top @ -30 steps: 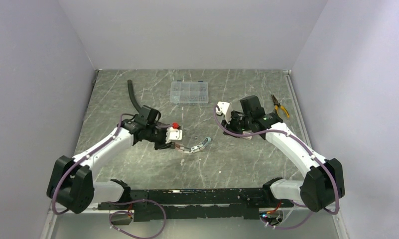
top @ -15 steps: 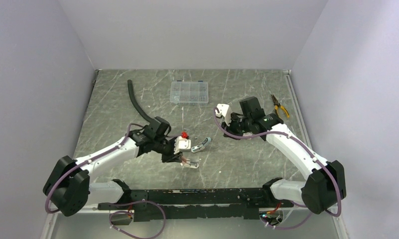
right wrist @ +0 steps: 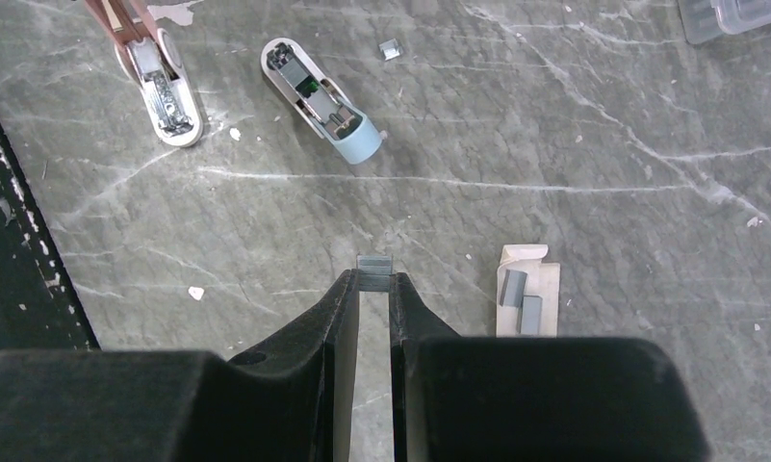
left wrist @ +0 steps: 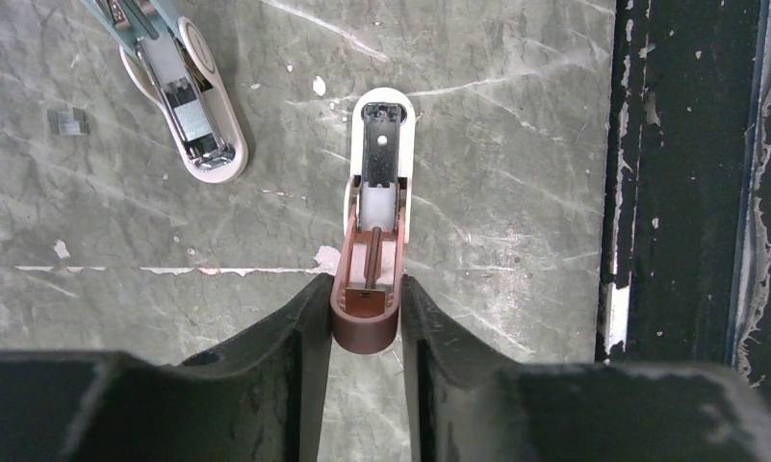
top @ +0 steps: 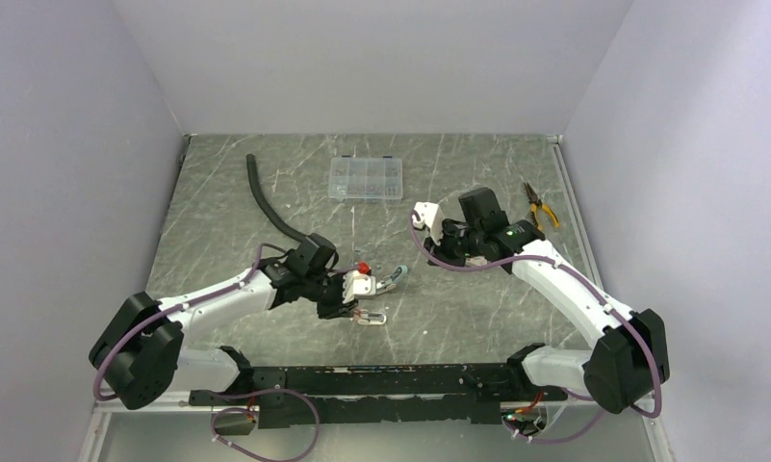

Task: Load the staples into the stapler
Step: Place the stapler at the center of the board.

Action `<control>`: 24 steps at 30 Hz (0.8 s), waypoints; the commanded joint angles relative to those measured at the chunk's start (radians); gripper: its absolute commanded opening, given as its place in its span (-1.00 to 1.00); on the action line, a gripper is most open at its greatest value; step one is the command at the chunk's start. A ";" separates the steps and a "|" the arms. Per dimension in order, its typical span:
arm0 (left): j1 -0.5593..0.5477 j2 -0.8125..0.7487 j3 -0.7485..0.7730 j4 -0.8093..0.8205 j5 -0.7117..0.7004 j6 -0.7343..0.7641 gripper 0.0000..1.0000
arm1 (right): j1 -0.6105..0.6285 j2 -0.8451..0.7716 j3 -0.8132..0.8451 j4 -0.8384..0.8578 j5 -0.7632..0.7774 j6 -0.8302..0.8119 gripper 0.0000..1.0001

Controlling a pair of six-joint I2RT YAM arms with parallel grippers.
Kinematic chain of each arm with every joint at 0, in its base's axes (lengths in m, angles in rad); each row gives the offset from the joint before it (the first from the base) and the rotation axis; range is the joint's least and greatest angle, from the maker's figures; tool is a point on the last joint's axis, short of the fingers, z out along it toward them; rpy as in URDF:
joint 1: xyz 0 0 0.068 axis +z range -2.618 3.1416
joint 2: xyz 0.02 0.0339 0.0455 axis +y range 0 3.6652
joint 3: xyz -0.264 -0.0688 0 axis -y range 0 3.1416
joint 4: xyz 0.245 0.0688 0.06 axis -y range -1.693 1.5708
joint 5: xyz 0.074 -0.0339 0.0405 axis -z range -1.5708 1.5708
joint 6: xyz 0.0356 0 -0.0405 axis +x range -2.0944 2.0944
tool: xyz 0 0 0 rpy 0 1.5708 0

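Brown stapler [left wrist: 379,173] lying open, staples [right wrist: 373,262] pinched, loading not yet begun.
My left end effector [left wrist: 365,289] clamps it by its back end; my right end effector [right wrist: 373,279] grips the staples farther right; next, I judge, seat them squarely in the stapler.

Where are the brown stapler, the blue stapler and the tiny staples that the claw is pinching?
brown stapler [left wrist: 365,327]: left wrist view, on its rounded brown back end.
blue stapler [right wrist: 354,142]: right wrist view, on its rounded blue end.
staples [right wrist: 373,261]: right wrist view, on the middle of the grey strip.
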 commanded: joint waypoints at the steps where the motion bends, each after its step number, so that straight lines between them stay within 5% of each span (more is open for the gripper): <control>1: -0.009 -0.037 0.014 -0.013 -0.022 0.001 -0.17 | 0.020 0.005 0.001 0.034 -0.008 -0.003 -0.98; 3: -0.009 -0.057 0.020 -0.032 -0.032 0.004 0.09 | 0.032 0.007 -0.002 0.035 -0.005 -0.004 -0.98; 6: -0.008 -0.083 0.026 -0.053 -0.034 0.023 0.81 | 0.048 0.012 -0.006 0.032 -0.008 -0.005 -0.98; 7: -0.007 -0.092 0.028 -0.056 -0.034 0.024 0.88 | 0.054 0.011 -0.008 0.034 -0.008 -0.005 -0.98; 24: 0.170 -0.147 0.107 -0.095 0.025 -0.043 0.85 | 0.187 0.067 -0.005 0.058 0.007 0.005 -0.98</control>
